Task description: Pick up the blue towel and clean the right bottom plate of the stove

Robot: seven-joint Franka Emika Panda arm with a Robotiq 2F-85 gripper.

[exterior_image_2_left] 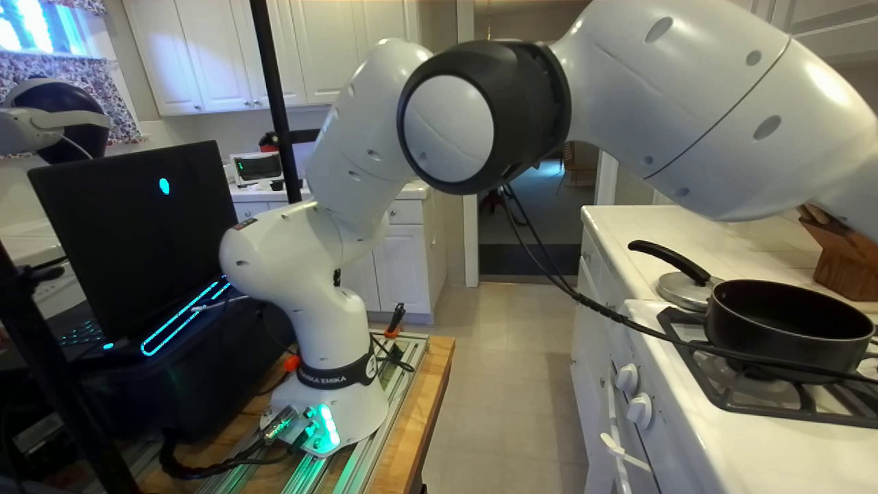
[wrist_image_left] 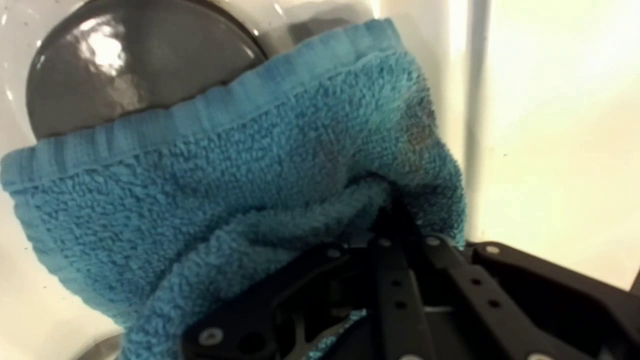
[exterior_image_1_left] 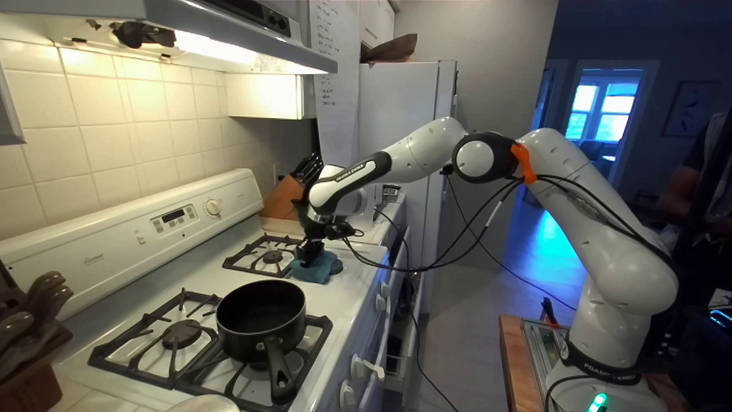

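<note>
Hand clamped on a ridge of the blue towel, probably so the rest spreads flat for wiping, the robot holds it on the stove's white top, partly hiding a burner cap that stands bare, presumably for easier reach.

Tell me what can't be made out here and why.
Gripper, wrist view: tips hidden in folds of the blue towel.
Grey burner cap, wrist view: one side hidden by the towel.
Stove top beneath the towel, wrist view: covered.
Arm, in an exterior view: far end cut off by right edge.
Paper sheet, in an exterior view: writing too small to read.
</note>
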